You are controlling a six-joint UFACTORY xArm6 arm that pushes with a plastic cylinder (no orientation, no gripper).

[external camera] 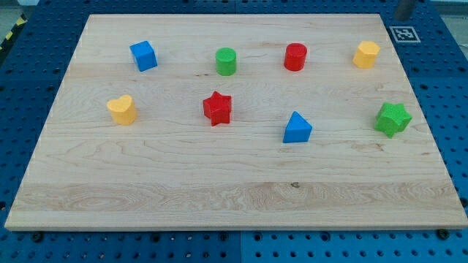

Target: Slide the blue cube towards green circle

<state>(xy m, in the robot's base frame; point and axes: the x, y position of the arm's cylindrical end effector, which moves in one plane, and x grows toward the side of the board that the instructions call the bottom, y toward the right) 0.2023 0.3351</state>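
Observation:
The blue cube (144, 55) sits on the wooden board (219, 183) near the view's top left. The green circle, a short green cylinder (226, 61), stands to the cube's right, a block-width gap and more away, in the same row. My tip does not show on the board. Only a grey bit of something (404, 8) pokes in at the view's top right edge, and I cannot tell if it is the rod.
A red cylinder (295, 56) and a yellow hexagonal block (366, 55) continue the top row rightwards. A yellow heart (121, 109), red star (217, 108), blue triangle (296, 128) and green star (393, 118) form the lower row. A fiducial tag (403, 33) lies off the board's top right corner.

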